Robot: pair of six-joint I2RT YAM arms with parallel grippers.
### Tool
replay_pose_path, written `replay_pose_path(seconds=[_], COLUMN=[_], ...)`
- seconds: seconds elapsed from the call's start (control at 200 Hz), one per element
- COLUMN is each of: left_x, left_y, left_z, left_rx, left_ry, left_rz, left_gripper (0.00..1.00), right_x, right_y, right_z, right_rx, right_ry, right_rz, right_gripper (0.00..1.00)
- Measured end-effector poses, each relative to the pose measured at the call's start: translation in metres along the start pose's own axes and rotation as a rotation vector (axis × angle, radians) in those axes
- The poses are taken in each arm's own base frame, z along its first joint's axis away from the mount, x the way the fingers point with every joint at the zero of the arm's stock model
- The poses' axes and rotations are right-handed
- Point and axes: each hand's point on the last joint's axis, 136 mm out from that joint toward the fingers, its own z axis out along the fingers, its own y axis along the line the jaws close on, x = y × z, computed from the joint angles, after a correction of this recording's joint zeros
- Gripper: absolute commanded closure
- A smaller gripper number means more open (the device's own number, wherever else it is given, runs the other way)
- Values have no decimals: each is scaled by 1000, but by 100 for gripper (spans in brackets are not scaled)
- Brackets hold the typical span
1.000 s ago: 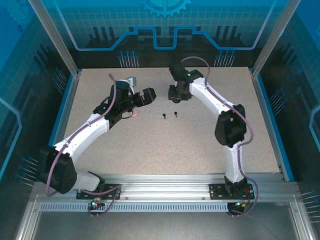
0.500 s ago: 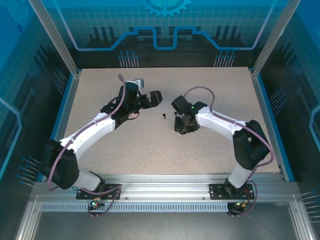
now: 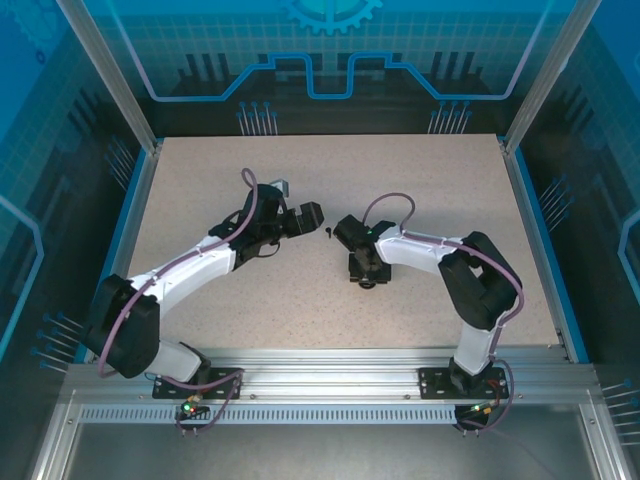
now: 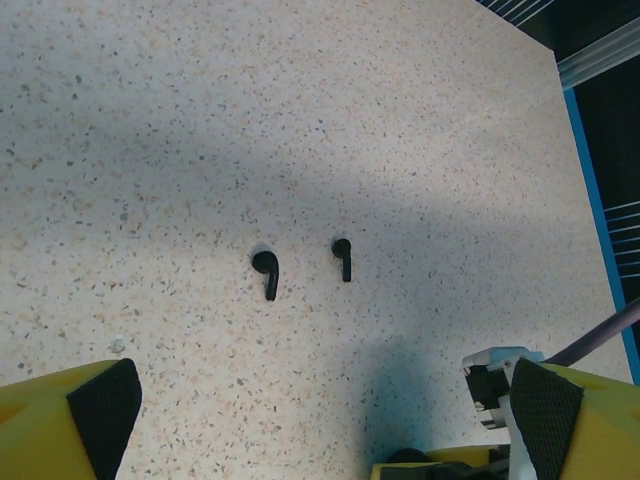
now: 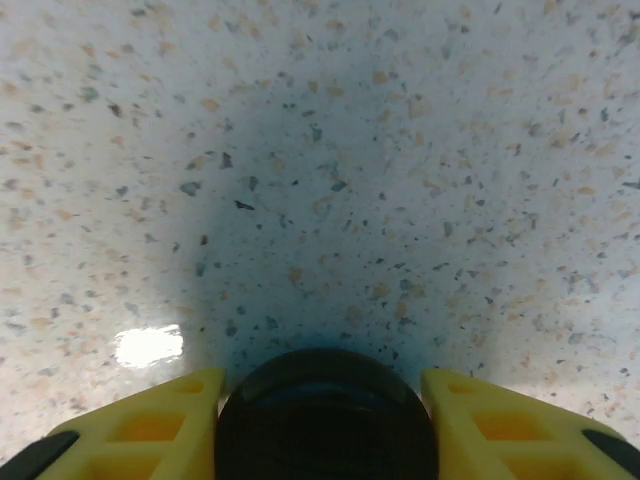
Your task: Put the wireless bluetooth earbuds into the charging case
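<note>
Top external view: at the left, the left arm (image 3: 190, 265) is seen stretched low across the speckled table (image 3: 200, 170), and the left gripper (image 3: 308, 213) is held near the table's middle with its jaws spread. Just to the right of it a black earbud (image 3: 328, 232) is seen lying on the table, apart from both grippers. Further right, the right gripper (image 3: 366, 278) is pointed down at the tabletop, with a small dark round thing seen at its tip. In the left wrist view, the left gripper (image 4: 325, 390) is shown wide open, with nothing held between its yellow, black-padded fingers (image 4: 105, 405). Beyond them the black earbud (image 4: 266, 272) is seen lying on the table (image 4: 450, 120), and a second black earbud (image 4: 343, 258) is seen just to the right of it, the two apart and with stems turned toward the camera. In the right wrist view, the right gripper (image 5: 325, 400) is shown closed on the black round charging case (image 5: 325, 415), which is flanked on both sides by the yellow fingers (image 5: 150, 425) and held close over the table (image 5: 320, 150).
</note>
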Motion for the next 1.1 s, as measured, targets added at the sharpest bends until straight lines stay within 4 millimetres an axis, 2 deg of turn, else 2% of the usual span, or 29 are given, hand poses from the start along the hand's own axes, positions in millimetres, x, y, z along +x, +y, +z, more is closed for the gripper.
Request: replay_pose_path(seconds=[0.325,0.51,0.665,0.76,0.85,1.0,1.095], left_x=[-1,-4,-5,-1,9,22,23], left_y=[-2,-4,-5,-4,-1,2,-1], left_z=[-5,-7,-11,-11,-7,-4,-4], left_rx=[29,39,65,90,121,181,228], left_ry=[-29,-41,-68,-81,-78,-77,-98], left_rz=[-20,-18,-15,-11,-9,-5,-11], left_gripper=[1,1,1,1,1,1,1], right_x=[-2,-2,-3,-9,-27,-79,-106], right_y=[3,3,5,9,12,15,16], right_z=[1,1,-1,-11,-30,-71,-88], right_rx=[13,13,-11,-63,-135,-273,-346], right_ry=[10,16,24,18,-6,-98,-133], right_rz=[-1,-1,9,40,97,222,294], right_gripper=[57,66,66,65,65,65,65])
